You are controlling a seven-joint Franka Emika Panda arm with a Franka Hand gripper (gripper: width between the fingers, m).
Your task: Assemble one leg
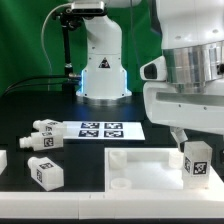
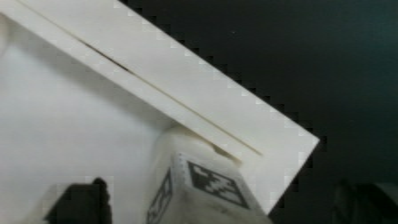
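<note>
A white leg (image 1: pixel 197 161) with a black-and-white tag stands upright on the right corner of the large white panel (image 1: pixel 140 168). My gripper (image 1: pixel 193 138) hangs right above it, its fingers straddling the leg's top. In the wrist view the leg (image 2: pixel 206 186) sits between my two dark fingers (image 2: pixel 80 202), with a gap on each side, so the jaws are open. The panel's raised rim (image 2: pixel 187 95) runs to the corner beside the leg.
Four more white legs lie at the exterior view's left: two (image 1: pixel 46 130) near the marker board (image 1: pixel 101 130), one (image 1: pixel 45 170) in front, one (image 1: pixel 3 161) at the edge. The robot base (image 1: pixel 100 60) stands behind.
</note>
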